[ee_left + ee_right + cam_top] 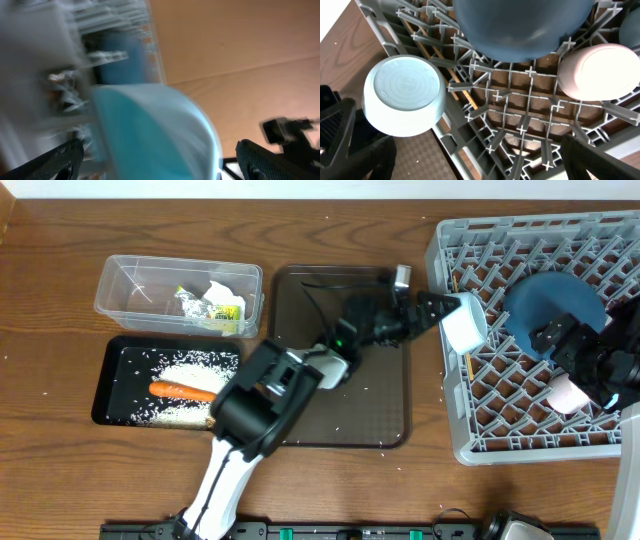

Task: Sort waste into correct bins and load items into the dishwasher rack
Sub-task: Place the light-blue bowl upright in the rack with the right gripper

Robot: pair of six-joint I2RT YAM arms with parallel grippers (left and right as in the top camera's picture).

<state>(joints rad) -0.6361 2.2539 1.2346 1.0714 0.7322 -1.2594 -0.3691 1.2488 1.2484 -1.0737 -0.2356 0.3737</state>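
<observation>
My left gripper [447,315] is open at the small light-blue cup [466,321], which is on its side over the left rim of the light-grey dishwasher rack [452,395]. The left wrist view is blurred, with the cup [150,130] filling the gap between the fingers. The cup also shows in the right wrist view [402,95]. My right gripper [578,365] is open and empty over the rack [520,115], between the dark-blue bowl [548,308] [520,25] and the pink cup [568,393] [595,70]. Thin wooden chopsticks [432,52] lie in the rack. The white bowl is not visible.
The clear tub [120,285] at the back left holds the crumpled wrapper [222,300] and a white and yellow-green packet. The black tray [110,385] in front of it holds white rice [195,368] and the carrot [182,389]. The brown serving tray [370,395] lies in the middle with scattered rice grains.
</observation>
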